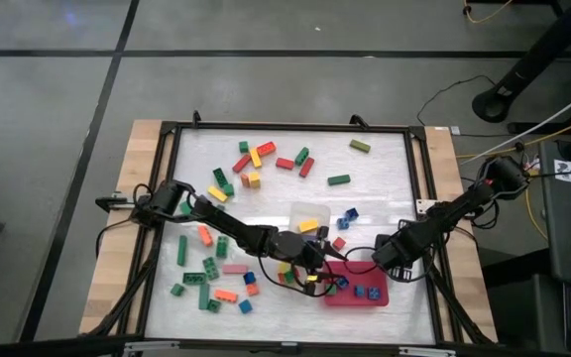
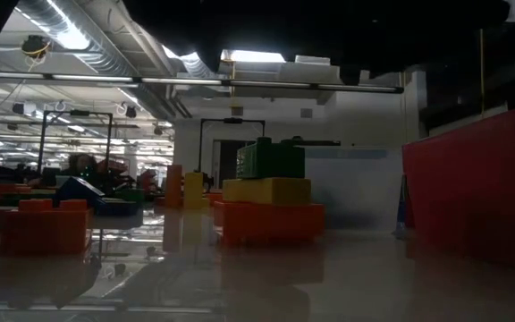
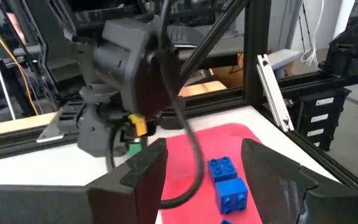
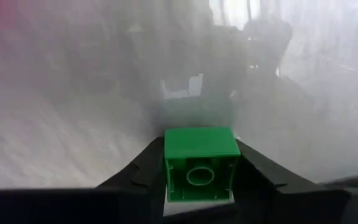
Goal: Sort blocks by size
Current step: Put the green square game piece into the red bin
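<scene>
Many small blocks lie on the white table: a far group point(image 1: 256, 159) and a near-left group point(image 1: 206, 278). My right gripper point(image 4: 201, 149) points steeply down beside the red tray's point(image 1: 350, 299) far right edge and is shut on a small green block point(image 4: 201, 162). That block also shows under the right gripper in the left wrist view point(image 3: 132, 148). My left gripper point(image 3: 202, 152) reaches in level from the left and stands open over the tray, above three blue blocks point(image 3: 229, 183) lying in it. My right gripper pinches the green block by two opposite side walls point(image 4: 171, 171), one finger on each. The fingers come from above, pointing steeply down. The block's hollow underside point(image 4: 199, 177) faces up toward the wrist. Whether the block rests on the table I cannot tell.
A clear tub point(image 1: 310, 213) stands just beyond the tray, between the two arms. The low view shows a green, yellow and orange stack of blocks point(image 2: 266, 210) and the tray's red wall point(image 2: 472, 188). A black frame point(image 1: 419, 198) borders the table.
</scene>
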You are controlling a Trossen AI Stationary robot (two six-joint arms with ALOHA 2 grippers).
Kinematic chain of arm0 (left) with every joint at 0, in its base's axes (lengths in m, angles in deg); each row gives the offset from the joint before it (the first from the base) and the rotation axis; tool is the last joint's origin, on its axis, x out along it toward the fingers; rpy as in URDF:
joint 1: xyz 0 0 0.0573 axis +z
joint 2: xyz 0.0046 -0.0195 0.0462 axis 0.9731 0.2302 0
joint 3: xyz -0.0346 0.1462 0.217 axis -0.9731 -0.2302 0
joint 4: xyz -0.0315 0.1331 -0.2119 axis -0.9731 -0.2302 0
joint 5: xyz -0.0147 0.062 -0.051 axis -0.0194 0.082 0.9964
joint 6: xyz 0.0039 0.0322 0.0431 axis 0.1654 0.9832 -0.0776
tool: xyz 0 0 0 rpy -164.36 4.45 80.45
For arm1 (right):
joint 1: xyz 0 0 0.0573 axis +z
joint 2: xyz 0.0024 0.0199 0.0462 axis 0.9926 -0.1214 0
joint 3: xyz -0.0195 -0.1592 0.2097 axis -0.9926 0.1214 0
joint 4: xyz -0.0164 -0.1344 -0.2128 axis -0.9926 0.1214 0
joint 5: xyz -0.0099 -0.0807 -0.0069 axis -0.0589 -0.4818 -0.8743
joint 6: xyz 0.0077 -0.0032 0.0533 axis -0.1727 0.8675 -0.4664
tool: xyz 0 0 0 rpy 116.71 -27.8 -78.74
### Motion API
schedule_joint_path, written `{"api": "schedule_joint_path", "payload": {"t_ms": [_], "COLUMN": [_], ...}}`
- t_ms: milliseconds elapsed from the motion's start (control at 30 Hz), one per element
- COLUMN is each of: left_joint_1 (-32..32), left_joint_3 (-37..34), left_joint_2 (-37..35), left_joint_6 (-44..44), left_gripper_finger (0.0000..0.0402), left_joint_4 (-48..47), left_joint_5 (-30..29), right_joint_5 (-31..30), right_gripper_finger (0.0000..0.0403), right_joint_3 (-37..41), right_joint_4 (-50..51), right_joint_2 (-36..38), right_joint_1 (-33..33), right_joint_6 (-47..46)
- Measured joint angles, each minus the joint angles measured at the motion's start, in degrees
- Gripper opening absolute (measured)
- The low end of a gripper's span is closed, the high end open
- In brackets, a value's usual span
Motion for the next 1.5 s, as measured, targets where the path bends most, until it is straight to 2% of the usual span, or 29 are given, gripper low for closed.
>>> {"api": "schedule_joint_path", "payload": {"t_ms": [233,333,500,633,833,1033,1200,1333,1500], "left_joint_1": [-0.02,0.00,-0.02,0.23,1.72,5.19,8.43,11.28,15.08], "left_joint_3": [0.00,-0.02,-0.02,0.00,-0.02,0.00,0.00,-0.02,-0.02], "left_joint_2": [-1.79,-3.67,-8.67,-13.60,-21.55,-26.96,-28.49,-28.51,-28.51], "left_joint_6": [2.69,3.23,1.66,-2.03,-9.94,-17.64,-21.87,-25.13,-25.39], "left_gripper_finger": [0.0194,0.0194,0.0194,0.0194,0.0194,0.0194,0.0194,0.0194,0.0194], "left_joint_4": [-0.84,-3.30,-13.23,-24.79,-43.76,-59.31,-70.62,-77.99,-84.00], "left_joint_5": [-0.29,-0.51,-5.43,-9.06,-15.28,-16.06,-16.04,-15.97,-15.96], "right_joint_5": [1.88,1.93,1.09,0.31,-1.80,-1.49,-1.52,-4.07,-6.69], "right_gripper_finger": [0.0134,0.0134,0.0138,0.0140,0.0141,0.0142,0.0142,0.0145,0.0186], "right_joint_3": [-6.17,-9.56,-15.55,-19.22,-22.51,-23.18,-23.18,-23.18,-23.18], "right_joint_4": [0.54,5.02,12.89,12.61,5.98,-4.83,-9.85,-10.24,-10.25], "right_joint_2": [0.09,0.09,0.10,0.11,0.13,0.17,0.17,0.17,0.15], "right_joint_1": [0.00,0.00,0.00,0.00,0.01,0.02,0.04,0.04,0.02], "right_joint_6": [7.14,8.50,8.55,9.85,16.06,21.19,23.55,23.40,23.33]}}
